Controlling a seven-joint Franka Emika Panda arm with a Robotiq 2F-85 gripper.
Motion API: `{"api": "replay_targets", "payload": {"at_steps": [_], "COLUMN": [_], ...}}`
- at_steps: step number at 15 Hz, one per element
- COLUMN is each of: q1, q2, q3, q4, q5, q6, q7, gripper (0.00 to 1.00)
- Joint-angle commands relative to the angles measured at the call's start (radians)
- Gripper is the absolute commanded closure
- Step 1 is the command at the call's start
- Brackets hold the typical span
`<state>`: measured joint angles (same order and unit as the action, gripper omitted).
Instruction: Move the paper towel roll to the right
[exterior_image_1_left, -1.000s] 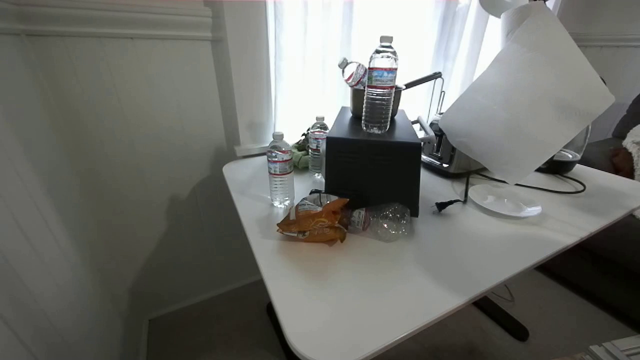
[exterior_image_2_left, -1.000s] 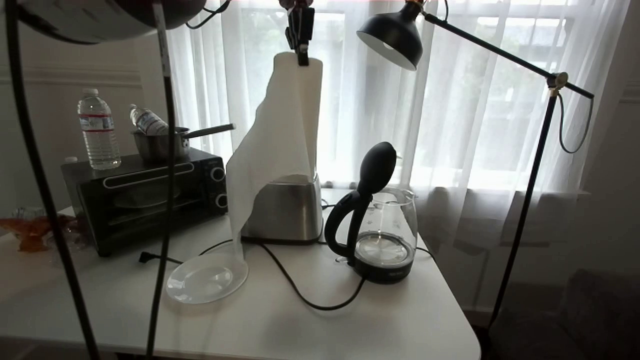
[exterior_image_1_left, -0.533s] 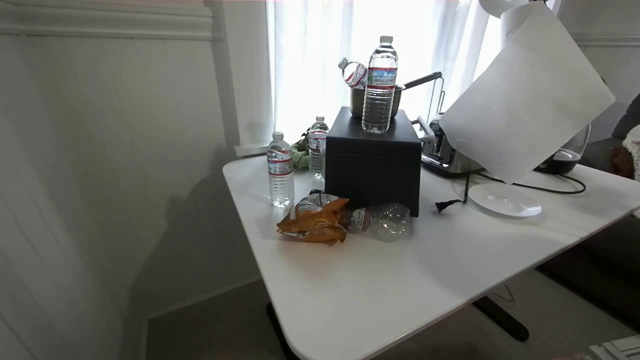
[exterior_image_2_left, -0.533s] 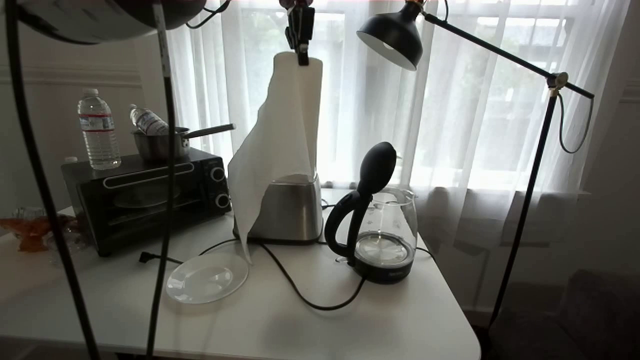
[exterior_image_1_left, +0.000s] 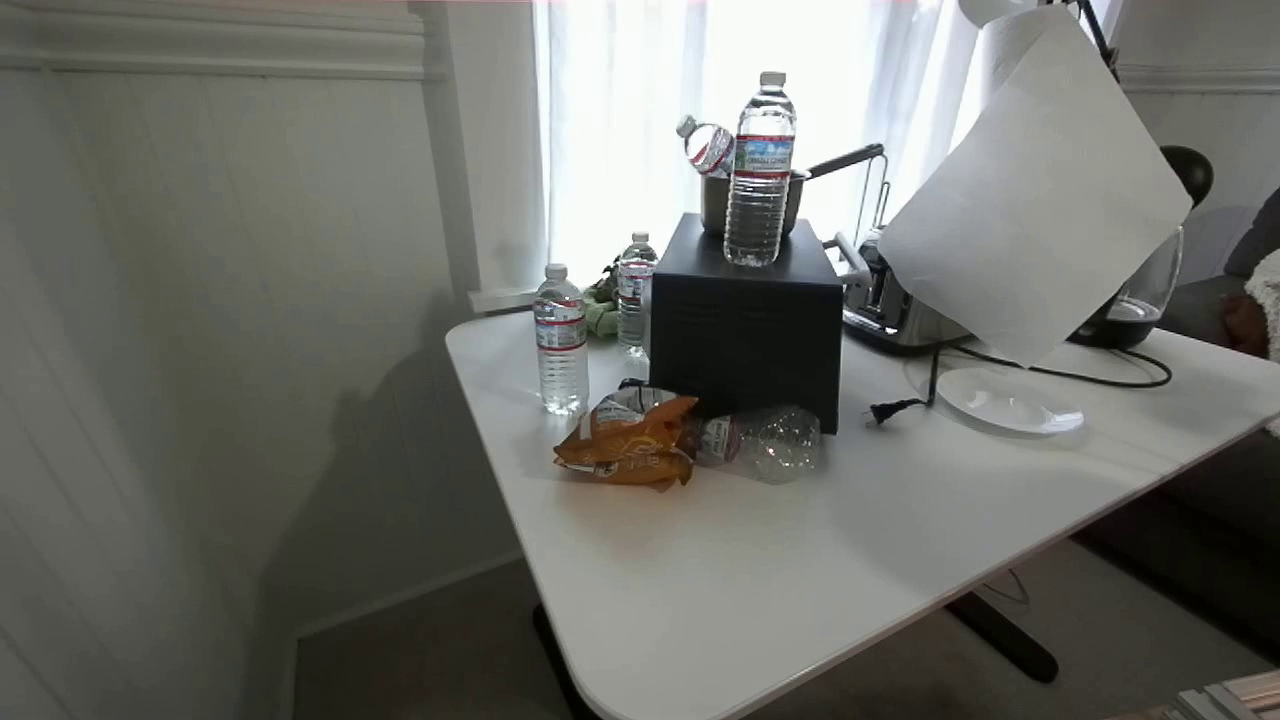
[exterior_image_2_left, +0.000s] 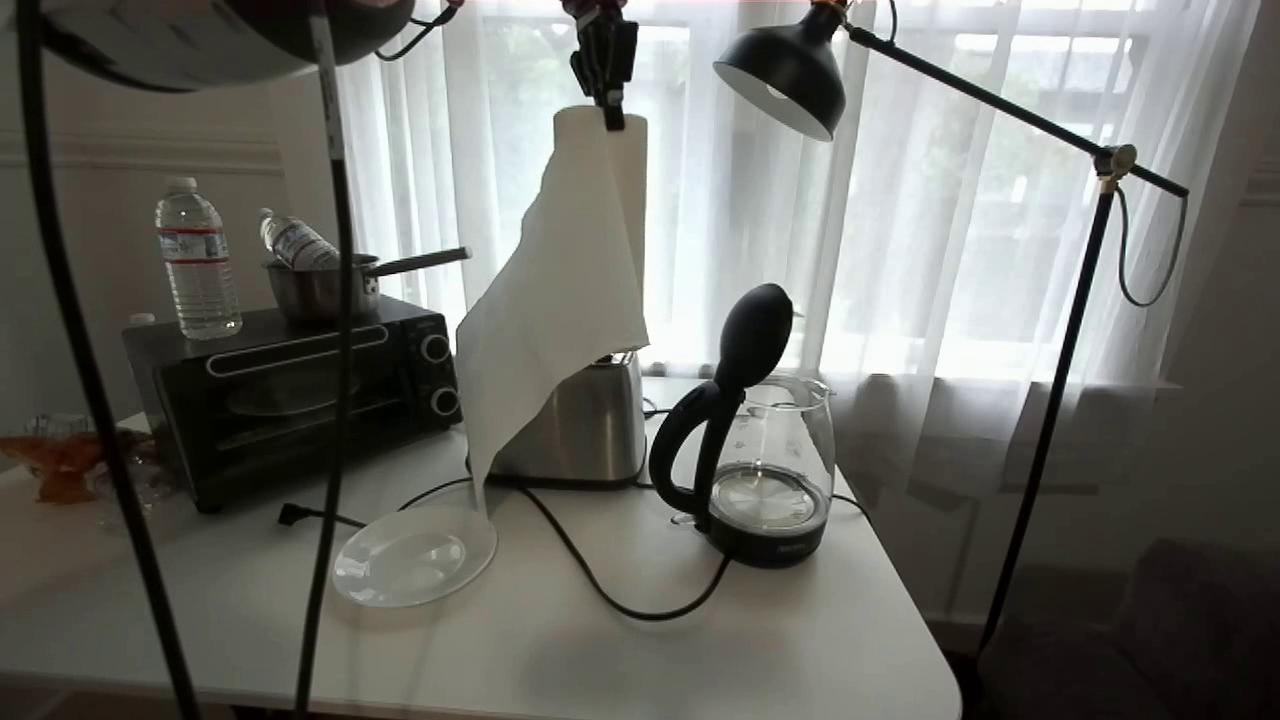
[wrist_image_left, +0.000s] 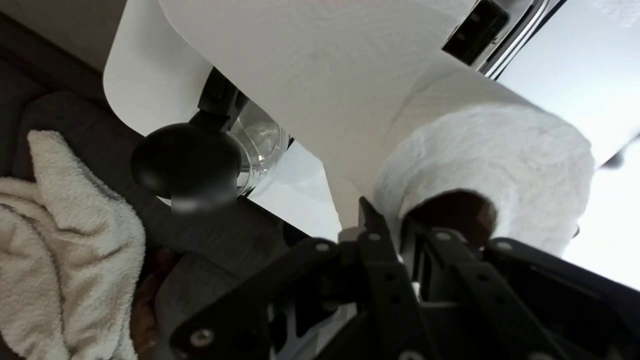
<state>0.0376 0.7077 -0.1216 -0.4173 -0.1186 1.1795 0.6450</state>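
Observation:
The white paper towel roll (exterior_image_2_left: 628, 190) hangs upright in the air from my gripper (exterior_image_2_left: 612, 112), with a broad loose sheet (exterior_image_2_left: 560, 270) draping from it in front of the silver toaster (exterior_image_2_left: 590, 430). In an exterior view the sheet (exterior_image_1_left: 1040, 200) hides most of the roll and part of the toaster. In the wrist view my gripper (wrist_image_left: 385, 215) is shut on the roll's wall at its top end. One finger is inside the dark core and one outside. The roll (wrist_image_left: 525, 160) fills the right of that view. The sheet's lower tip hangs by the white plate (exterior_image_2_left: 415, 555); I cannot tell whether they touch.
A glass kettle (exterior_image_2_left: 768, 500) with its black lid raised stands right of the toaster. A black lamp (exterior_image_2_left: 785, 75) reaches in above. A toaster oven (exterior_image_2_left: 300, 390) bears a pot (exterior_image_2_left: 315, 290) and a bottle (exterior_image_2_left: 197, 260). A black cord (exterior_image_2_left: 600, 590) lies on the table.
My gripper and the roll have moved slightly right in an exterior view and slightly left in an exterior view. The loose sheet has swung and turned, and more of the kettle's lid shows.

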Motion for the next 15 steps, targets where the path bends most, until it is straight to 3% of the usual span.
{"api": "replay_targets", "payload": {"at_steps": [1, 6, 15], "q1": [-0.015, -0.018, -0.101], "q2": [-0.022, -0.013, -0.007], "q3": [0.025, 0.011, -0.033], "q4": [-0.024, -0.021, -0.015], "q5": [0.024, 0.016, 0.030], "q6": [-0.050, -0.078, -0.046], "q7": [-0.131, -0.158, 0.234], "gripper": [0.97, 0.97, 0.97]}}
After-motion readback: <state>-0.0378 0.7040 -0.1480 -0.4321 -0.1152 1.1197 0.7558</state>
